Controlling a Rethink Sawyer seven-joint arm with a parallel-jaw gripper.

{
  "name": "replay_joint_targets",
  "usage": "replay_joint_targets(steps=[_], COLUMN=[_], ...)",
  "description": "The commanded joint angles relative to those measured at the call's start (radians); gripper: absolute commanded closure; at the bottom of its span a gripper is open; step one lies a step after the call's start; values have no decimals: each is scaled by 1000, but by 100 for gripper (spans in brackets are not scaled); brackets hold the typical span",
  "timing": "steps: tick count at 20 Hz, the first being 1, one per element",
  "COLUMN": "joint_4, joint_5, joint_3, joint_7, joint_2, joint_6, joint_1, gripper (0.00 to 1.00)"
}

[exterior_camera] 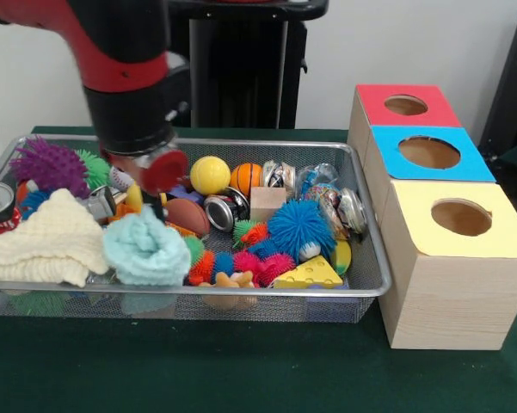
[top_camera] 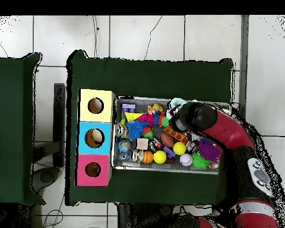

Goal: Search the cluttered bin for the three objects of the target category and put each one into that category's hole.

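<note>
The wire mesh bin (exterior_camera: 374,232) is full of toys. Among them are a yellow ball (exterior_camera: 210,175), an orange basketball (exterior_camera: 246,178), a brown football (exterior_camera: 187,215), a blue spiky ball (exterior_camera: 301,228), a purple spiky ball (exterior_camera: 50,165), a cheese wedge (exterior_camera: 308,274) and a wooden cube (exterior_camera: 267,203). My gripper (exterior_camera: 142,172) hangs low over the bin's left part, just above the toys near a baseball (exterior_camera: 120,178). The teal knit piece hides its tip. In the overhead view the arm's end (top_camera: 183,119) is over the bin (top_camera: 157,170).
Three wooden boxes with round holes stand beside the bin: red top (exterior_camera: 404,105), blue top (exterior_camera: 428,153), yellow top (exterior_camera: 461,218). A cream knit cloth (exterior_camera: 43,241) and a teal knit piece (exterior_camera: 146,249) lie at the bin's front left. Crushed cans (exterior_camera: 226,211) lie among the toys.
</note>
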Motion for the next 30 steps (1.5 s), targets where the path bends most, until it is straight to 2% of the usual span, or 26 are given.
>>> replay_joint_targets(steps=[1, 4, 9, 13, 22, 29, 30], joint_4=[-118, -142, -273, -318, -309, -356, -354], joint_5=[-87, -115, -162, -192, -234, -271, -287], joint_3=[142, 159, 197, 217, 249, 275, 283], joint_7=[-255, -257, -312, -325, -289, -293, -293], joint_2=[-5, -6, 53, 64, 56, 84, 81], joint_6=[106, 139, 226, 265, 250, 252, 244], joint_1=[-79, -86, -110, -121, -135, -144, -148], gripper=[100, 100, 100, 100, 100, 100, 0])
